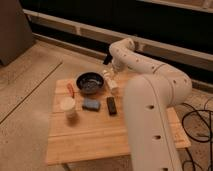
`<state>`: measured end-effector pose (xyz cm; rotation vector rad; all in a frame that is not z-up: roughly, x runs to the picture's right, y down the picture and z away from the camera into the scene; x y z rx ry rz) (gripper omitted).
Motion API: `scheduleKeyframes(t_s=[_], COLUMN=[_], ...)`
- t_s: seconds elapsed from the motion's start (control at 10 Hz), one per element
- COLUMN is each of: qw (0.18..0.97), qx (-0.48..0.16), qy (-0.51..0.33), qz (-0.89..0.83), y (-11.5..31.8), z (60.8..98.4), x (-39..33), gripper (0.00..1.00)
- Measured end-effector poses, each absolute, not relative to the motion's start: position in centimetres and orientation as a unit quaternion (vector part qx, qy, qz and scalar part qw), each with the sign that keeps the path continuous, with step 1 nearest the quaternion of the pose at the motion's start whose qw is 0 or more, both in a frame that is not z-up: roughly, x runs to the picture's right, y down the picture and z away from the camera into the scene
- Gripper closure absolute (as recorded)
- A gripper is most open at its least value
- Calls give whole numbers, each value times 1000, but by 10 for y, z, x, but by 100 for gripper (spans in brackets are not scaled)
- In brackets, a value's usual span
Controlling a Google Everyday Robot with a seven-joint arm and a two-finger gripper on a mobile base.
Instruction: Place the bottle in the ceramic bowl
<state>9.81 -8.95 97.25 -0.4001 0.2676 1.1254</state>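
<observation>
On my screen the white arm (150, 95) fills the right side. It rises from the lower edge, bends over the far side of the bench (100, 137) and comes down at the far right corner of the layout. The tool (109, 73) hangs there, low over the wood, just right of the ceramic bowl (90, 84). It stands partly open and I see nothing held in it.

The bottle (113, 83) is right at the tool, a small whitish shape on the bench just beside the bowl's right rim and outside the bowl. I cannot tell whether the tool touches it. The two pale shapes run into one another from this angle.

The bowl itself is dark with a glossy grey inside, and I see nothing in it. Nearer to me, in a rough row, sit a pale round cup (68, 105) on the left, a blue sponge (91, 104) in the middle and a flat black block (111, 105) on the right, each apart from the others. A thin red-orange thing (70, 90) lies between the cup and the bowl. Dark cables (197, 127) lie on the floor to the right of the arm.
</observation>
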Motion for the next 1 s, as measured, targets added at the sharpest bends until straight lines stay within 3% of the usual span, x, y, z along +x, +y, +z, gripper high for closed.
scheduleKeyframes(t_s=[0.6, 1.0], qw=[784, 790], qx=[-215, -224], qy=[187, 180], qz=[551, 542], y=[-65, -70], z=[1008, 1016], x=[100, 81], gripper=[35, 35])
